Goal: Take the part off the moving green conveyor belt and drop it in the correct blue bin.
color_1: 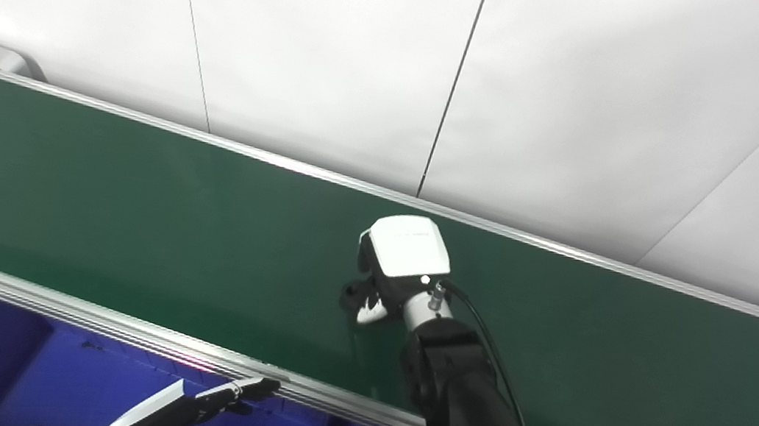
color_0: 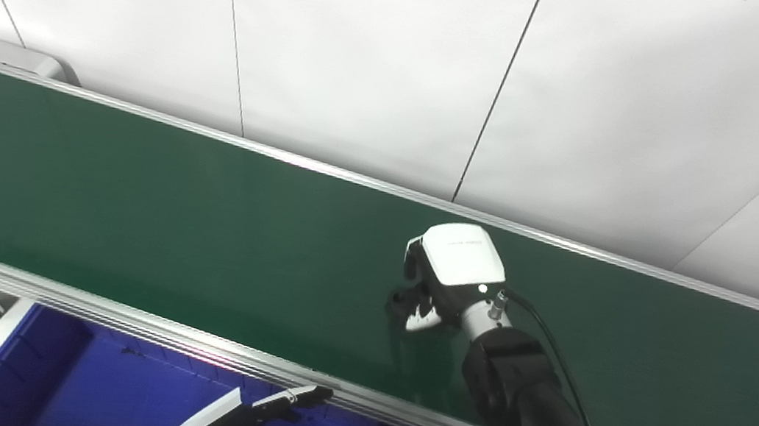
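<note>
Green belt (color_0: 128,207) under right robot hand (color_0: 449,275)

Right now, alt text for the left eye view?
Right hand reaches over the green belt, palm down, fingers curled under; a black part is visible at the fingertips. Left hand hovers low over a blue bin at the belt's near edge.

Right hand (color_0: 440,281) reaches forward, fingers curled, perhaps closed; left hand (color_0: 247,417) low, extended.

White-shelled right hand (color_0: 449,271), black forearm, black cable, silver connector, black-and-white left hand (color_0: 247,417)
</note>
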`<state>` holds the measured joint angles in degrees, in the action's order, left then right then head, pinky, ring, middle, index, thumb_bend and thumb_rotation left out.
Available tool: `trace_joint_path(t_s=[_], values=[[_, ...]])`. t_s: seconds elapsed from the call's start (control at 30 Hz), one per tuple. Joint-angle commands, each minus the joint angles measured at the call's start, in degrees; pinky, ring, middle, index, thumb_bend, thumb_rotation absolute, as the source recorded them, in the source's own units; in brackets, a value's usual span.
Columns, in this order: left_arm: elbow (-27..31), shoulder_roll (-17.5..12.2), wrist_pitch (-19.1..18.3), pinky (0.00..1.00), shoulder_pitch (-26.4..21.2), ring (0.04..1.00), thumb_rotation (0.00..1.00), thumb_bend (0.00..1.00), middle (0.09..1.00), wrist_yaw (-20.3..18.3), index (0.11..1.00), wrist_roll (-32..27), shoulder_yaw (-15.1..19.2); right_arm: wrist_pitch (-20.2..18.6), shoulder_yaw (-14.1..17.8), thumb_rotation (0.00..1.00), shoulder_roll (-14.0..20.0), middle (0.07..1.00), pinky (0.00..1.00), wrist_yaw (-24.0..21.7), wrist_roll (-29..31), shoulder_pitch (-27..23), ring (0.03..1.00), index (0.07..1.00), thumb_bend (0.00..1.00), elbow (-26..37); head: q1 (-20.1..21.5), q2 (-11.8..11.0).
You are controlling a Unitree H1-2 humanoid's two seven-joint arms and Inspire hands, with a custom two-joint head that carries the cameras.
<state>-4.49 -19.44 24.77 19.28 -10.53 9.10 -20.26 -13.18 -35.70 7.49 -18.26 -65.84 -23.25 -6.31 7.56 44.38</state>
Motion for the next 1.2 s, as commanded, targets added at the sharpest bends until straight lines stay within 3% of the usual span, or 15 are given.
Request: trace_joint_path(t_s=[0.0,0.2,0.37,0.47,0.57,0.67,1.03,1.1,1.17], values=[[2.23,-0.09,2.09,0.87,0.33,0.930,0.38,0.79,0.953,-0.10,0.919,-0.45,0.52,-1.52,1.42,0.00,-0.21,0.408,0.18,-1.19,0.14,0.16,0.250,0.508,0.52,6.07,0.04,0.27],[2.53,-0.11,2.13,0.87,0.50,0.933,0.38,0.79,0.957,-0.39,0.920,-0.61,0.64,-3.61,4.36,0.00,-0.62,0.405,0.21,-5.94,-0.79,2.95,0.276,0.509,0.52,15.37,-0.43,0.59],[2.71,0.09,2.05,0.86,0.63,0.930,0.38,0.79,0.955,-0.58,0.918,-0.56,0.80,-3.25,7.09,0.00,-0.90,0.391,0.17,-6.07,1.23,5.21,0.237,0.500,0.53,20.46,-0.40,0.70],[2.88,0.06,2.09,0.87,0.74,0.931,0.37,0.79,0.955,-0.67,0.919,-0.70,0.75,-3.06,8.39,0.00,-0.74,0.462,0.17,-6.72,2.27,6.37,0.242,0.483,0.53,23.17,-0.38,1.03],[3.17,0.08,2.09,0.86,0.83,0.926,0.37,0.78,0.953,-0.68,0.918,-0.58,0.73,-3.06,9.75,0.00,-0.42,0.399,0.18,-7.14,2.60,8.06,0.258,0.510,0.52,26.44,-0.52,1.22],[3.40,0.09,2.08,0.87,0.92,0.929,0.37,0.78,0.953,-0.90,0.917,-0.86,0.77,-2.64,10.89,0.00,-0.19,0.433,0.19,-6.88,2.67,10.39,0.265,0.496,0.53,29.03,-0.46,1.45],[5.00,-0.32,1.73,0.87,1.69,0.934,0.40,0.79,0.958,-2.04,0.921,-1.22,1.62,-1.64,12.65,0.00,1.00,0.383,0.16,-8.61,3.54,20.00,0.226,0.498,0.52,38.61,0.05,3.55],[5.51,-0.32,1.55,0.87,1.96,0.933,0.39,0.79,0.957,-2.33,0.920,-1.33,1.94,-1.46,12.65,0.00,1.07,0.447,0.16,-8.67,3.65,22.57,0.225,0.482,0.53,40.20,0.28,4.08],[6.01,-0.29,1.27,0.87,2.18,0.932,0.40,0.80,0.957,-2.59,0.920,-1.26,2.26,-1.40,12.63,0.00,1.09,0.398,0.17,-8.70,3.52,25.43,0.223,0.492,0.52,41.58,0.45,4.39]])
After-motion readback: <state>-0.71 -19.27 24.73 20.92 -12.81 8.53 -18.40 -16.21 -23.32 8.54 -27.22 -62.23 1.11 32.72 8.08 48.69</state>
